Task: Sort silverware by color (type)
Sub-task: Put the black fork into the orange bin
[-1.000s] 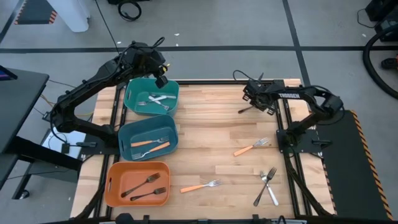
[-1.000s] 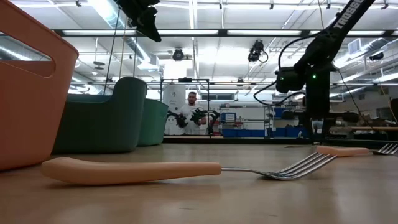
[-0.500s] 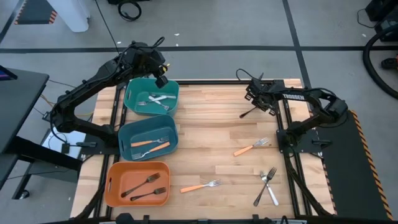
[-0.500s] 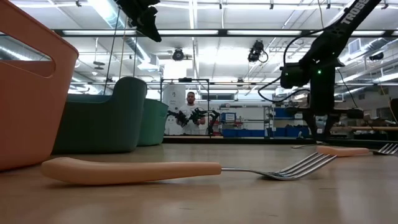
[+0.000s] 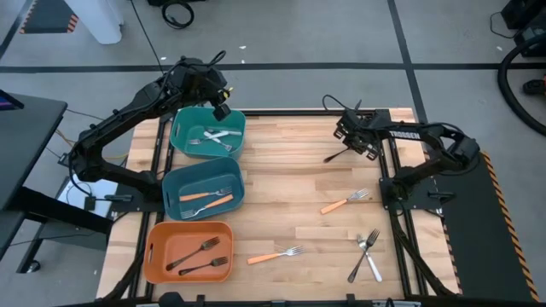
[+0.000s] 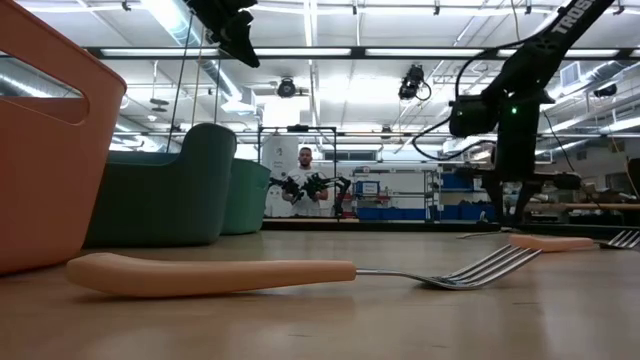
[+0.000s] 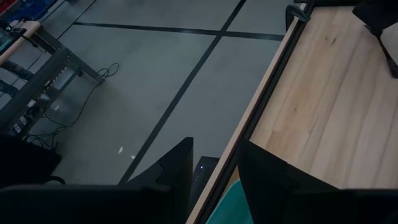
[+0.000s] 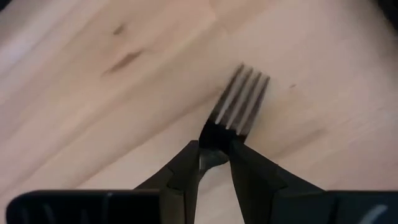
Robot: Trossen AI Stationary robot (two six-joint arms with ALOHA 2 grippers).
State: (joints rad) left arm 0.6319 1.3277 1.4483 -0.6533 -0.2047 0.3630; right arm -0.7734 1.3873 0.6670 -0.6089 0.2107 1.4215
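R gripper (image 5: 345, 147) sits over the far-right part of the wooden table (image 5: 290, 170), fingers (image 8: 186, 168) part open over the neck of a black fork (image 5: 335, 155); the wrist view shows its tines poking out past the fingertips, on the wood. In the low view the fork lies below the R arm, on the tabletop.

L gripper (image 5: 220, 111) hovers above the far rim of the far teal bin (image 5: 179, 128), holding nothing; fingers (image 7: 177, 174) stand apart w/ a gap between them.

Bins run in a column down the table's left side:
- far teal bin: white/silver-handled forks (image 5: 213, 136)
- middle teal bin (image 5: 171, 183): two orange-handled forks (image 5: 206, 201)
- orange bin (image 5: 153, 251), nearest: two black forks (image 5: 198, 256)

Also loose on the table:
- orange-handled fork (image 5: 275, 254) just right of the orange bin; this is the one in the low view's foreground
- another orange-handled fork (image 5: 343, 202) mid-right
- a silver-handled fork (image 5: 372, 258) crossed w/ a dark fork (image 5: 359, 263), touching, near the near-right corner.

Person (image 6: 305, 165) visible far back in the room, low view.
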